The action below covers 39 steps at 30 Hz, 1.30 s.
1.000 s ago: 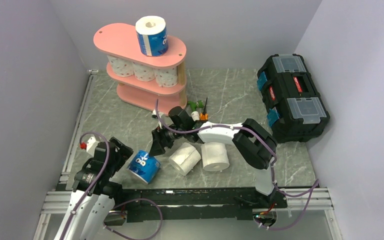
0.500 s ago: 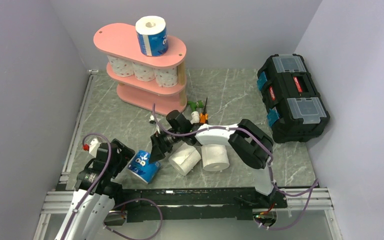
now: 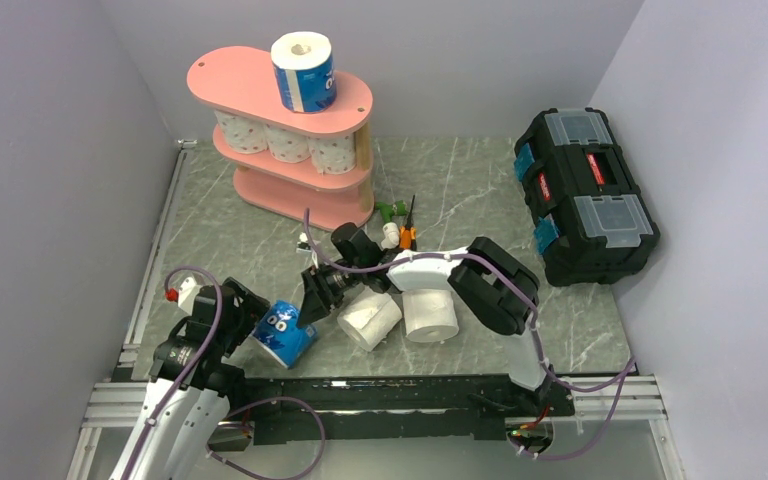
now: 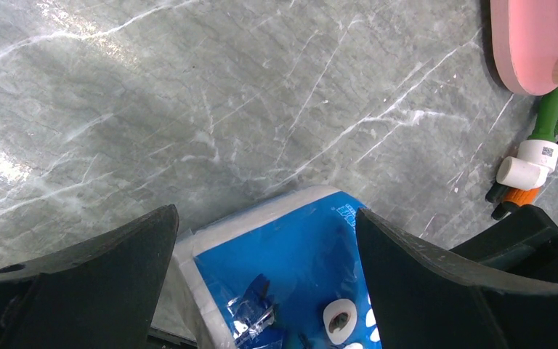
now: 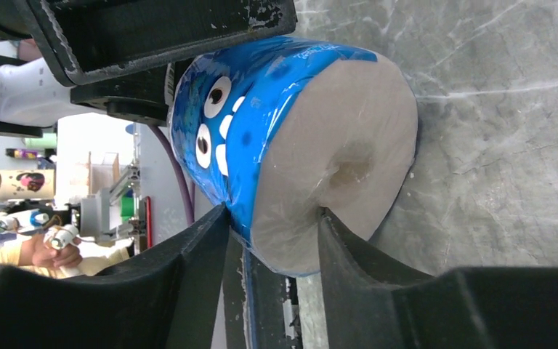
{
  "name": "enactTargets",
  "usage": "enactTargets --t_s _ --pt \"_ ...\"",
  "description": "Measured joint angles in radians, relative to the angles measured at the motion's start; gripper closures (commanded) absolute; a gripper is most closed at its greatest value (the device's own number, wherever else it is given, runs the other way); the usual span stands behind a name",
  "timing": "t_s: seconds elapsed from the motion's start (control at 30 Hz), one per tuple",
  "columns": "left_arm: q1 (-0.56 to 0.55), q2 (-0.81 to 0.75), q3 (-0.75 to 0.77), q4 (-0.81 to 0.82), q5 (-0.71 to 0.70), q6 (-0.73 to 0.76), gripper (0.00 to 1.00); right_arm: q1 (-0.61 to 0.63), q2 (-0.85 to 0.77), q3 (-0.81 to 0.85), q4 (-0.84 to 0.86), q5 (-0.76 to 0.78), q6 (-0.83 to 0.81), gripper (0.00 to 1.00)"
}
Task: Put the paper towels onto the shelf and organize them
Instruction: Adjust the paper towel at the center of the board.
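Note:
A blue cartoon-eyed paper towel roll (image 3: 282, 333) lies on its side near the table's front left. My right gripper (image 3: 310, 300) is about half open and still closing at its end. My left gripper (image 3: 248, 315) stands open astride the same roll (image 4: 290, 269), its fingers not pressing it. Two plain white rolls (image 3: 370, 318) (image 3: 430, 312) lie just right of it. The pink shelf (image 3: 230, 75) carries another blue roll (image 3: 303, 70) on top and three pink-dotted rolls (image 3: 288, 143) on the middle tier.
A black toolbox (image 3: 585, 190) sits at the right. Small green, white and orange tools (image 3: 397, 225) lie by the shelf's foot and also show in the left wrist view, where the tools (image 4: 538, 156) lie beside the shelf's base (image 4: 530, 43). Walls close in left, right and behind.
My right gripper has edged towards the table's front at the blue roll and narrowed. The roll has shifted slightly towards the left gripper, which stays open.

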Motion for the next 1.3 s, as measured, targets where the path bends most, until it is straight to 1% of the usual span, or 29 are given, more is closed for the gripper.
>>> enactTargets --t_s 0.07,0.13,0.2,0.3,0.37,0.47,0.63,0.83,0.93,1.1,1.3 --pt "0.000 0.000 0.000 0.000 0.000 0.000 0.02 0.000 0.003 0.000 0.015 -0.007 0.010 0.62" --pt "0.000 0.000 0.000 0.000 0.000 0.000 0.01 0.000 0.003 0.000 0.026 -0.010 0.020 0.65" --pt "0.000 0.000 0.000 0.000 0.000 0.000 0.01 0.000 0.003 -0.001 0.036 -0.010 0.026 0.67" --pt "0.000 0.000 0.000 0.000 0.000 0.000 0.01 0.000 0.003 -0.002 0.045 -0.010 0.029 0.67" --pt "0.000 0.000 0.000 0.000 0.000 0.000 0.01 0.000 0.003 -0.007 0.054 -0.011 0.031 0.63" --pt "0.000 0.000 -0.001 0.000 0.000 0.000 0.02 0.000 0.003 -0.018 0.076 -0.015 0.048 0.53" --pt "0.000 -0.002 -0.016 0.007 0.005 0.000 0.02 0.000 0.003 -0.030 0.126 -0.025 0.105 0.43" --pt "0.000 -0.002 -0.017 0.007 0.005 0.000 0.02 -0.002 0.011 -0.041 0.234 -0.060 0.198 0.43" --pt "0.000 -0.002 -0.017 0.007 0.005 0.000 0.02 -0.002 0.024 -0.040 0.251 -0.078 0.222 0.43" --pt "0.000 -0.002 -0.017 0.008 0.005 0.000 0.02 -0.002 0.058 -0.017 0.243 -0.109 0.237 0.41" --pt "0.000 -0.002 -0.023 0.018 0.005 0.000 0.02 0.001 0.076 0.024 0.168 -0.119 0.219 0.38"
